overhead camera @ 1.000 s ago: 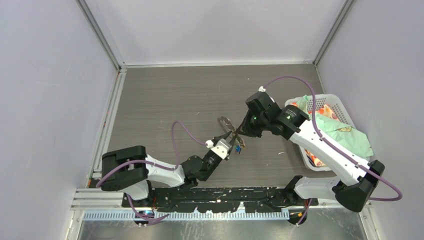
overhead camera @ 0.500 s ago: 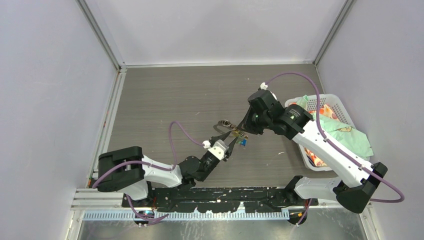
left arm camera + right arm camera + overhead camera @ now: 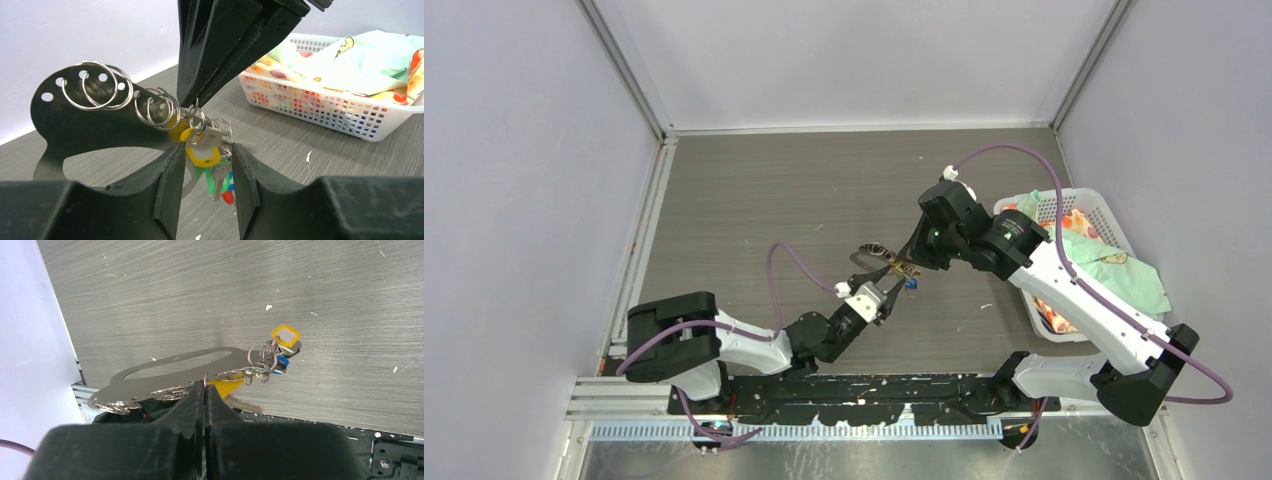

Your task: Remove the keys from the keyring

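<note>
The keyring (image 3: 872, 254), a flat silvery plate with an oval cutout, hangs above the table between the two arms. It also shows in the left wrist view (image 3: 75, 125) and the right wrist view (image 3: 160, 380). Wire rings line its edge. The keys (image 3: 210, 167), with yellow, green, blue and red heads, dangle in a bunch from one end (image 3: 280, 347). My right gripper (image 3: 204, 386) is shut on a ring at the plate's edge (image 3: 905, 264). My left gripper (image 3: 207, 152) is open with its fingers either side of the hanging keys (image 3: 889, 288).
A white basket (image 3: 1114, 212) holding patterned cloths (image 3: 1119, 268) stands at the right edge of the table; it also shows in the left wrist view (image 3: 320, 107). The wood-grain table (image 3: 754, 200) has walls at the back and on both sides.
My right gripper barely moved, and the plate stayed nearly edge-on in the top view. My left gripper stayed under the keys, shifting only a little.
</note>
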Motion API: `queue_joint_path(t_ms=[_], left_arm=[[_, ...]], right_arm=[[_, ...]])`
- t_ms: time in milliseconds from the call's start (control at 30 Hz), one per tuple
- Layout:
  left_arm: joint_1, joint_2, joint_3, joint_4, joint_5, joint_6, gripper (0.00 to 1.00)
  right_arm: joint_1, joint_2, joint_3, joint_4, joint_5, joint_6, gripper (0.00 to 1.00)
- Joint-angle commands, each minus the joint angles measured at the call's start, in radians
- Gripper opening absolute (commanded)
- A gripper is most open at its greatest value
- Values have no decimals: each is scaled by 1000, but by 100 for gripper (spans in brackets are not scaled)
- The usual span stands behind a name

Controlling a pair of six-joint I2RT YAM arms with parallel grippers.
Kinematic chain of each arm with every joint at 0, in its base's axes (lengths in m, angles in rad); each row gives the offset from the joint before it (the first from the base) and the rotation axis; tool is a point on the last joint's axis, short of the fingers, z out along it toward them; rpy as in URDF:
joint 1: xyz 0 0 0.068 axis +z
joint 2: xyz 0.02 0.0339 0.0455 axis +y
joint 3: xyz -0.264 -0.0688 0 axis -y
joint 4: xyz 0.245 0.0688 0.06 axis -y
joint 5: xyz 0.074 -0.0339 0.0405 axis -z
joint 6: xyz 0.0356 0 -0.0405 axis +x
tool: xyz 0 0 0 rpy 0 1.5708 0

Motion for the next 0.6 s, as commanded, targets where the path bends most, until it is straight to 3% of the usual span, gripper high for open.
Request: queue_joint_path(t_ms=[0,167,367,567], left_arm=[[10,6,32,68,-16,-7,42],[36,-2,15,67,3,-73,45],[75,-19,-8,68,187,-149,49],[79,-5,0,67,156,-149,44]], right_arm=[[12,-13,36,27,27,5,1],[18,-10,33,32,34,0,1],[23,-2,37,34,45,-11,1],[26,-2,48,35,54,-17,1]])
